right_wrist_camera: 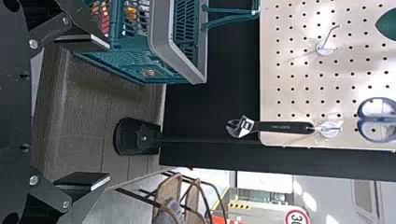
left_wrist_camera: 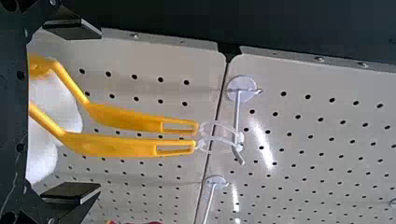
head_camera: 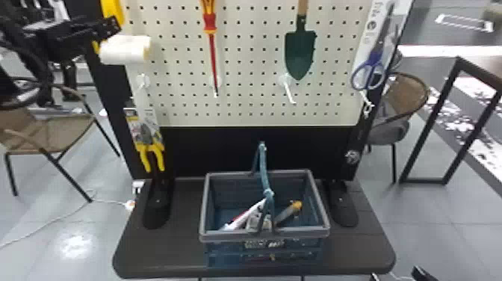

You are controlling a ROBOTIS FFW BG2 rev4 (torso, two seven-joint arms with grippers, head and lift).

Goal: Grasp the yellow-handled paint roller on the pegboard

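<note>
And up at the pegboard's L edge we had the L gripper (head_camera: 109,27), black fingers well apart, right by the two white paint rollers w/ yellow plastic handles (left_wrist_camera: 126,145). L wrist view had both rollers showing btwn the spread fingers, w/ a gap each side; white loops tied the handle ends to a metal hook (left_wrist_camera: 237,114) on the cream perforated pegboard (head_camera: 250,71).

R gripper (head_camera: 424,275) was down low, at the head view's bottom edge, near the surface's R corner; its flat fingers stood apart too, nothing btwn them.

Rest of the board, quick: red-and-yellow screwdriver (head_camera: 212,56), point down; green-bladed trowel (head_camera: 300,52) w/ wooden handle, R of that; blue-handled scissors (head_camera: 369,73) at the R edge; yellow-handled pliers (head_camera: 151,153) on card, hung below the rollers. Black-handled adj. wrench (right_wrist_camera: 285,127) hung low on the R side.

Below, the teal plastic basket w/ grey rim (head_camera: 317,201) sat mid-surface (head_camera: 175,254), handle up, w/ a few items inside, incl. a grey tool w/ yellow end (head_camera: 289,213). Brown woven chairs (head_camera: 59,130) stood either side.
</note>
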